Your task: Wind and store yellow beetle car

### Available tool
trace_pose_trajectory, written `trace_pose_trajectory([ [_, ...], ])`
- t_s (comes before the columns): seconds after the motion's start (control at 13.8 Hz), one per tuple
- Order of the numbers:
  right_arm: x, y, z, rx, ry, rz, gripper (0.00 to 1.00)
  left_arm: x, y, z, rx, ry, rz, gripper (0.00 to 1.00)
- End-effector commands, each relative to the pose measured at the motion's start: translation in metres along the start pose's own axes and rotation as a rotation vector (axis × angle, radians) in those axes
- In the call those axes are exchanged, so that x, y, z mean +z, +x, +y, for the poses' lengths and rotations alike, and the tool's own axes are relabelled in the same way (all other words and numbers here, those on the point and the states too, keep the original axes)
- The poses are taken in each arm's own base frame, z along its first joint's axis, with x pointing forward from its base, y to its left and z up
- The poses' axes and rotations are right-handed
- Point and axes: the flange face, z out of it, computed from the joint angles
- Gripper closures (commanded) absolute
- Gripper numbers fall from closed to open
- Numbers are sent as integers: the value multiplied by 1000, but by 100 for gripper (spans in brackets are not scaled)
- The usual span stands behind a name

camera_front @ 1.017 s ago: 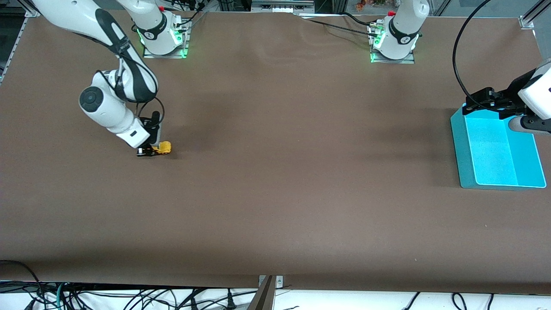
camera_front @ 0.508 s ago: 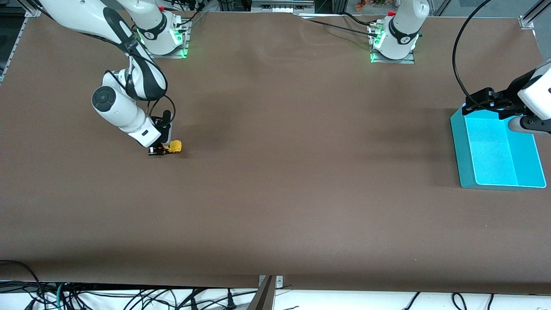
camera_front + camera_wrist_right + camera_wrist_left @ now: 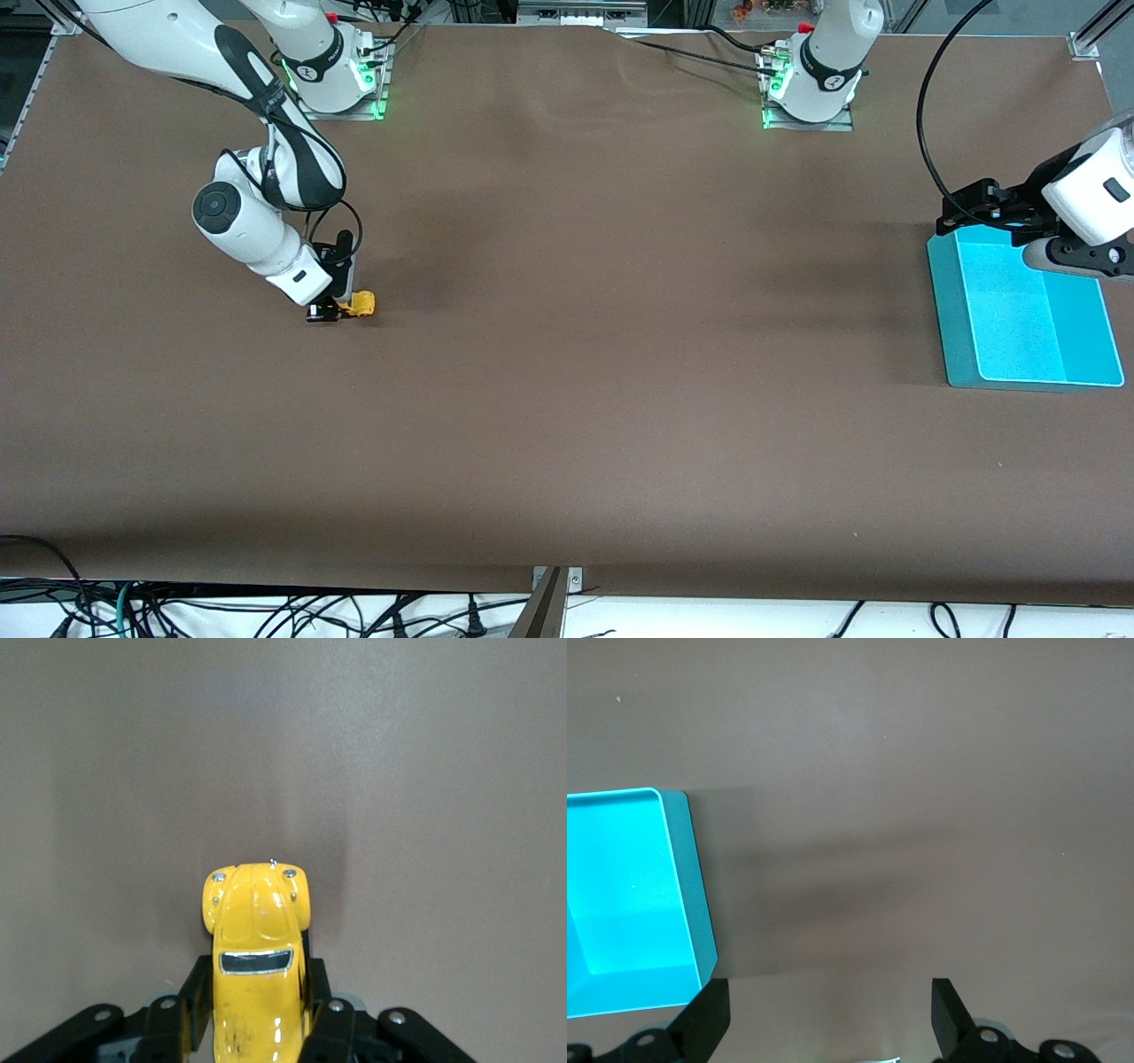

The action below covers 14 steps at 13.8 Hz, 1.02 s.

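Observation:
The yellow beetle car (image 3: pixel 361 304) rests on the brown table toward the right arm's end. My right gripper (image 3: pixel 335 307) is shut on its sides. In the right wrist view the yellow beetle car (image 3: pixel 257 948) sits between the black fingers (image 3: pixel 197 997), its nose pointing away from the wrist. The turquoise tray (image 3: pixel 1081 337) lies at the left arm's end of the table. My left gripper (image 3: pixel 979 202) is open and empty, over the tray's corner nearest the robot bases. The left wrist view shows the tray (image 3: pixel 691 877) and bare table between the open fingers (image 3: pixel 700 1023).
The two arm bases (image 3: pixel 332 75) stand along the table edge farthest from the front camera. A black cable (image 3: pixel 930 106) loops above the left gripper. Cables hang below the table's near edge (image 3: pixel 266 611).
My right gripper moved the car along the table toward the left arm's end, then nearly stopped. My left gripper shifted slightly away from the tray's middle toward its corner.

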Motion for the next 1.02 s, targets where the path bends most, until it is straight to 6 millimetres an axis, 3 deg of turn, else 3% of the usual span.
trace_pose_trajectory([
  [0.0, 22, -26, -6, 5, 17, -7, 100, -5, 1, 2, 1, 19, -3, 0],
  [0.44, 28, -80, -11, -58, 36, -37, 100, 0, 2, 6, 9, 19, -14, 0],
  [0.94, 28, -175, -26, -46, 55, -76, 100, 1, 1, 7, 44, 18, -17, 0],
])
